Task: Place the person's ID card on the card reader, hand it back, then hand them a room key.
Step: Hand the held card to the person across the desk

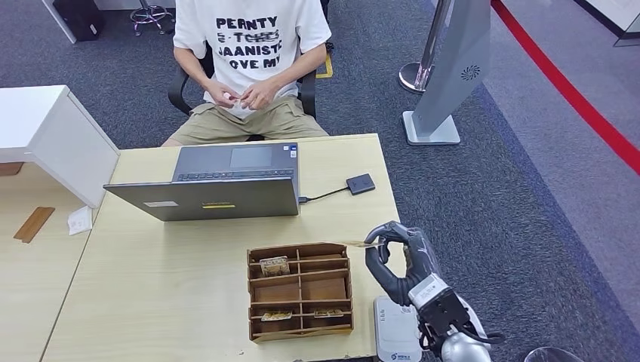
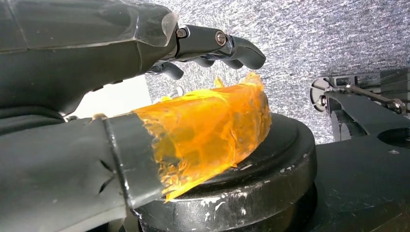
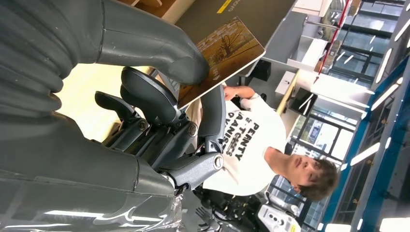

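A thin card [image 1: 356,243] with a brown printed face is pinched between the thumb and fingers of the right hand [image 1: 398,260], low and right of centre in the head view. In the right wrist view the same card [image 3: 222,55] is seen pressed by the thick thumb against the curled fingers [image 3: 150,99], most of its face standing free beyond them. The hand is held above the right edge of the pale wooden table [image 1: 151,256], just right of the brown compartment box [image 1: 300,290]. Small cards lie in the box's upper-left cell and in its lowest row. A white card reader [image 1: 395,332] is seen at the bottom edge of the frame, just beside the box and directly beneath the right wrist.

An open grey laptop [image 1: 219,185] stands at the table's middle, its lid toward the robot. A small black device [image 1: 361,184] lies right of it, joined to it by a cable and near the table's right edge. Bare tabletop is left between the laptop and the box, and on the left half.

A person [image 1: 249,60] in a white printed shirt is seated at the far edge, hands together in the lap. To the right of the table, grey carpet stretches to a grey stand [image 1: 445,75].

In the left wrist view, the left hand [image 2: 145,96] is seen with fingers extended and apart, nothing held, its thumb wrapped in orange tape.
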`<state>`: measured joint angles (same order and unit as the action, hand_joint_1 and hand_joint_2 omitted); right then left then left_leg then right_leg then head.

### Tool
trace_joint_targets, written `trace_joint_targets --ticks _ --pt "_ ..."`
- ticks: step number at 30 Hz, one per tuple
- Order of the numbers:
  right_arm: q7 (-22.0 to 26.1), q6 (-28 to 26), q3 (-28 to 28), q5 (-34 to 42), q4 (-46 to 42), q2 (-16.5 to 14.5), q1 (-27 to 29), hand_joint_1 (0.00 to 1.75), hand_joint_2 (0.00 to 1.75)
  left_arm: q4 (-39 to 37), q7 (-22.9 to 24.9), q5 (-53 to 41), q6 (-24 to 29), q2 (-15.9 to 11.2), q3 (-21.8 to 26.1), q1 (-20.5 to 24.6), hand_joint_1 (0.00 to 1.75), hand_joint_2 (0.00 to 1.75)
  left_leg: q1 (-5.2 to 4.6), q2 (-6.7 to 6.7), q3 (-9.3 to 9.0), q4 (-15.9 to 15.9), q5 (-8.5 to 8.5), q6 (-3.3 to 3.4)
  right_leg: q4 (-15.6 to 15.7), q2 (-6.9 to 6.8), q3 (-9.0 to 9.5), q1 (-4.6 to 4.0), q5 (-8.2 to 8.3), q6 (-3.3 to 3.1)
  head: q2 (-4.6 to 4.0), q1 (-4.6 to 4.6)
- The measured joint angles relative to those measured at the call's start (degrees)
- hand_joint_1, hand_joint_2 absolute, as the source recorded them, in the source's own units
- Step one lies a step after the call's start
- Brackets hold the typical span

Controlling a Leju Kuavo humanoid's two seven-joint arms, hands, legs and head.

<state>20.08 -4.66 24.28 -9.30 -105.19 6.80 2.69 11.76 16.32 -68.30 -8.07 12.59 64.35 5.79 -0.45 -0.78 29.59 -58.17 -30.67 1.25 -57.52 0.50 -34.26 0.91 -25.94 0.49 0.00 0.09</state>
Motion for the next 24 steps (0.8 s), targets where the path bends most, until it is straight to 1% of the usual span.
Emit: trace_joint_targets --ticks 7,12,17,24 --pt "0.0 0.0 0.1 -0.9 0.0 0.0 -0.9 1.75 1.75 0.0 0.0 -0.6 -0.1 0.0 0.0 0.0 0.00 0.00 0.00 0.00 0.01 0.0 0.00 0.00 0.0 0.00 0.00 0.00 0.00 0.00 0.00 -0.01" --pt "-0.9 -0.6 0.8 -1.7 0.0 0.0 -3.8 1.75 1.75 0.0 0.0 -1.5 -0.2 0.0 -0.1 0.0 0.00 0.00 0.00 0.01 0.01 0.0 0.01 0.00 0.0 0.00 0.01 0.00 0.01 -0.01 0.00 -0.01" --pt "-3.8 -2.0 1.9 -3.3 0.7 -0.1 -9.6 1.75 1.75 0.0 0.0 -2.7 -0.4 0.0 -0.4 0.0 0.00 0.00 0.01 0.03 0.00 0.0 0.02 0.00 0.0 0.01 0.01 0.00 0.04 -0.01 0.00 -0.01" --pt "-9.9 -2.9 3.8 -7.3 5.6 -1.0 -21.3 1.75 1.75 0.0 0.2 -4.7 -0.9 0.0 -2.0 0.1 0.00 0.00 0.01 0.03 -0.02 0.0 0.04 0.01 0.0 0.02 0.02 0.00 0.05 -0.02 0.00 0.00"
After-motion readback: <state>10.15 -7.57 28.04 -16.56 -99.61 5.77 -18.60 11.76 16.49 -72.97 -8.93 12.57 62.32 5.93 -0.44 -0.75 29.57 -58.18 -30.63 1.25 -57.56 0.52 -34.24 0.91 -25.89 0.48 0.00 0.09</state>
